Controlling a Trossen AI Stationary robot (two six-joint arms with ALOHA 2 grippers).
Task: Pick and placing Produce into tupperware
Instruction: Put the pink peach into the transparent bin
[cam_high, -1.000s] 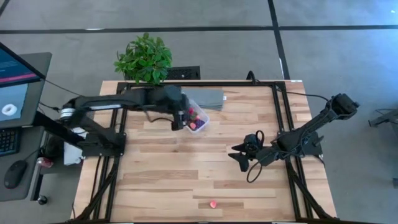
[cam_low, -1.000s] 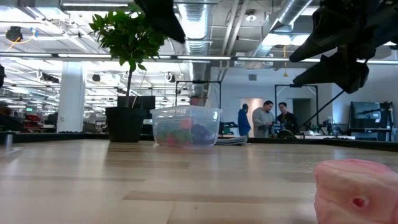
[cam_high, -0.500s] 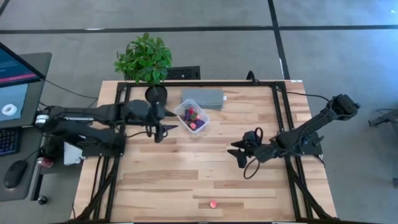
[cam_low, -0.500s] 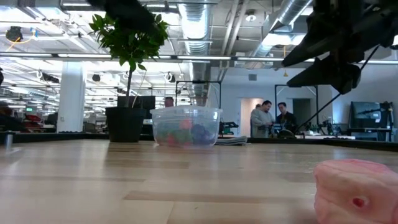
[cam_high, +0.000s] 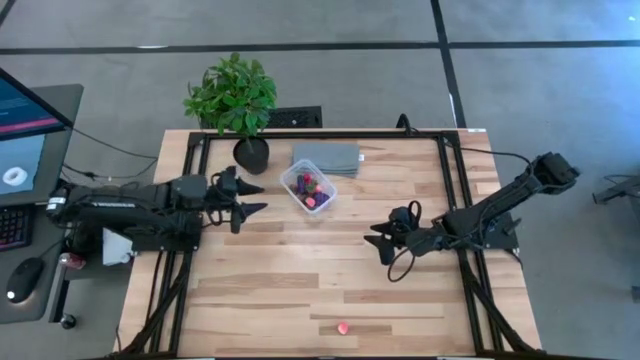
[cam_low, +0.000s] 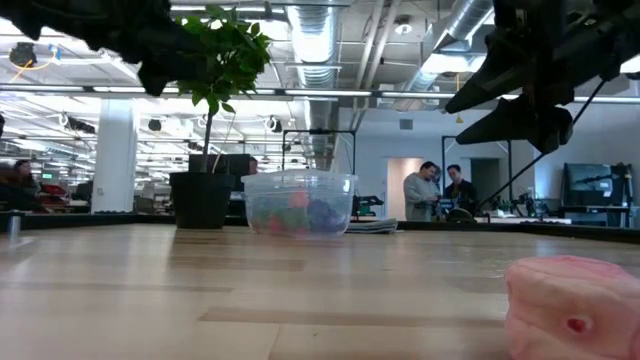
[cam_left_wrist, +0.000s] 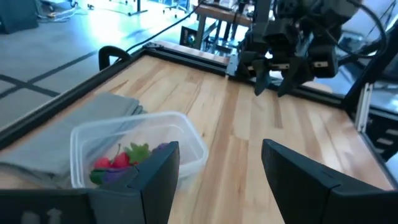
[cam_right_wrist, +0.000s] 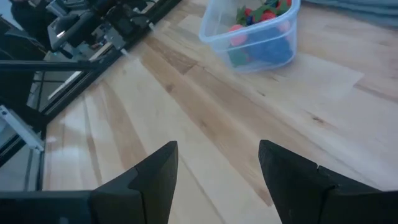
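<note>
You have one pale wooden slatted surface (cam_high: 300, 290) carrying everything, and two dark arms over it. One leafy green plant in a black pot (cam_high: 234, 97) stands at its far edge, with one flat grey rectangular slab (cam_high: 328, 157) beside it. One small clear plastic box with rounded corners (cam_high: 308, 187) sits just in front of that slab, touching or nearly touching it, holding a heap of tiny toy fruit pieces (cam_high: 308, 188): a mix of red, pink, blue-purple and green; you cannot count them from above. One more pale pink fruit piece (cam_high: 342, 327) lies alone near the front edge, well apart from the box.

Your left pincer (cam_high: 250, 196) hangs beside the box on the plant side, fingers spread, holding nothing. Your right pincer (cam_high: 385, 244) hovers mid-surface to the right of both the box and the lone piece, also spread and empty.

Only the low view shows two people (cam_low: 436, 189) standing far off in the room, and the pink piece's dimpled face up close. Only the left wrist view shows the right pincer head-on beyond the box
</note>
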